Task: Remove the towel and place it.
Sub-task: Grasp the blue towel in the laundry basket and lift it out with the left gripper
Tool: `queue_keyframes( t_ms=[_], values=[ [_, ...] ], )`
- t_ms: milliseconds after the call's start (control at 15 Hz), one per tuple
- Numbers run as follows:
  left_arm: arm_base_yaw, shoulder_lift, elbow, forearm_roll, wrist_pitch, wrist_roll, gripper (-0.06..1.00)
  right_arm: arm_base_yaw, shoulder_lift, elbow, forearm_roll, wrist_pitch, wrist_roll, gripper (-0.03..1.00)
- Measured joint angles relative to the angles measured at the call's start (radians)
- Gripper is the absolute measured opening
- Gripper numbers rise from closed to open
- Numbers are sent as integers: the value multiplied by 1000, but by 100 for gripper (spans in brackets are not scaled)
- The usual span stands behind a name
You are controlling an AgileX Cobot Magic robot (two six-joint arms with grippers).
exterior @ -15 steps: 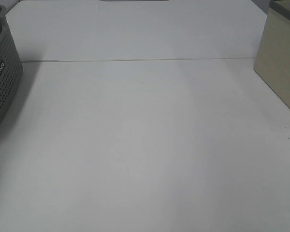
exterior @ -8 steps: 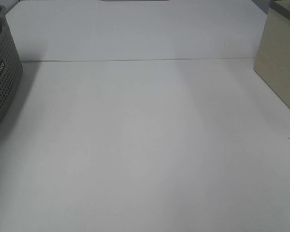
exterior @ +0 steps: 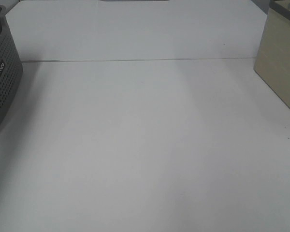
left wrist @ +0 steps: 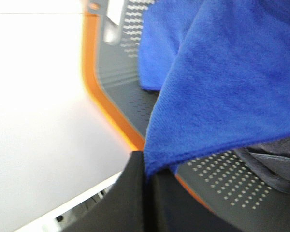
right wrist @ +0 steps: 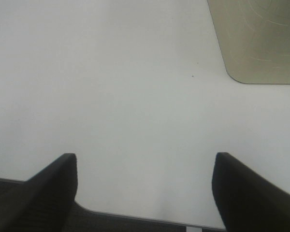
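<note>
At 9 o'clock on the white table [exterior: 145, 145]: grey perforated basket [exterior: 0, 82]. Above its orange rim [left wrist: 94, 82], clamped tight in the left gripper [left wrist: 146, 169]: one hem of the blue towel [left wrist: 232, 82], with the rest draped ahead of the fingertips into the basket. Clearly the nearer arm; probably lift first, then carry toward 3 o'clock. At 2 o'clock: beige box [exterior: 280, 72]. Spread wide and holding nothing above the table: right gripper [right wrist: 145, 164].

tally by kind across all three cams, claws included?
Deep-blue plush towel: 1
Grey perforated plastic basket with orange rim: 1
Beige rectangular box: 1
Black claws: 2 (left claw shut on the towel, right claw open and empty)
Grey cloth in the basket: 1
Total: 6
</note>
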Motion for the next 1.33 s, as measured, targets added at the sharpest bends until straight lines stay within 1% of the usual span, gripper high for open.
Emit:
queue_keyframes(
  t_ms=[133,200,333,400,467,600,800,867,933,1067,1133,1200,1333],
  values=[
    [-30,-99,0,-1,-10,-11,0,0,0,0,0,0,0,76],
    [-70,-170,0,-1,-44,-45,0,0,0,0,0,0,0,76],
    [-117,-228,-4,0,-57,-67,0,0,0,0,0,0,0,76],
    [-144,-245,-19,1,-56,-73,0,0,0,0,0,0,0,76],
    [-154,-248,-32,1,-55,-74,0,0,0,0,0,0,0,76],
    [-212,-250,-110,5,-52,-77,0,0,0,0,0,0,0,76],
    [-328,-251,-212,7,-61,-77,0,0,0,0,0,0,0,76],
    [-351,-251,-223,7,-71,-77,0,0,0,0,0,0,0,76],
    [-440,-251,-244,9,-141,-77,0,0,0,0,0,0,0,76],
    [-528,-241,-245,9,-210,-77,0,0,0,0,0,0,0,76],
    [-547,-235,-246,10,-216,-76,0,0,0,0,0,0,0,76],
    [-595,-213,-248,11,-222,-61,0,0,0,0,0,0,0,76],
    [-680,-152,-248,15,-229,26,0,0,1,0,8,-7,0,76]
  ],
)
